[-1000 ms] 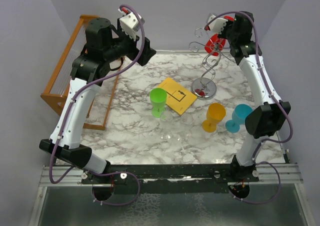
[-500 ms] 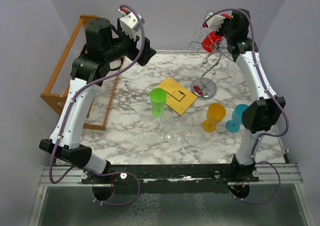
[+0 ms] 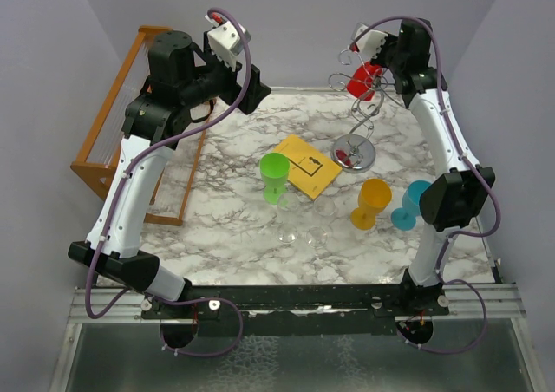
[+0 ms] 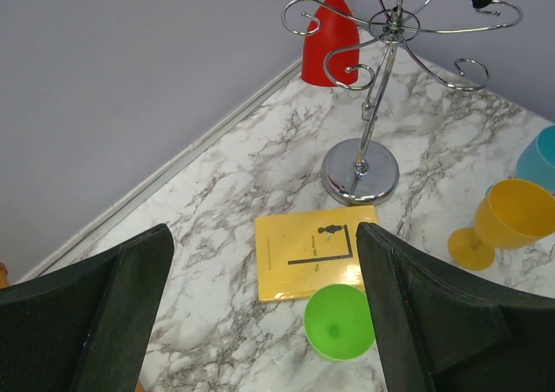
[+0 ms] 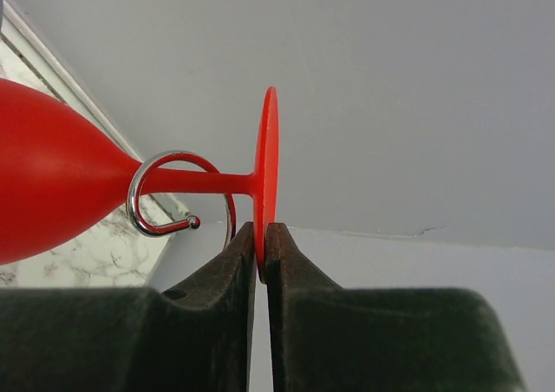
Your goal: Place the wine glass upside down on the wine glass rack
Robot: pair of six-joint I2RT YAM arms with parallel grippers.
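Shifted: wine glass (image 5: 52, 184) | stem in rack (image 4: 360, 173) curl | yellow cup (image 4: 516, 218) nearby

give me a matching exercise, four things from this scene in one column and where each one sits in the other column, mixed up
Things
1. red wine glass
2. green cup
3. yellow booklet
4. wooden slatted rack

Places
A. flat on the marble table, beside the round base of the silver wire rack
B. standing along the table's left edge
C. stem hooked in a curl of the silver wire rack, foot pinched by the right hand
D. upright on the table, just left of the yellow booklet

Pairs: 1-C, 2-D, 3-A, 4-B
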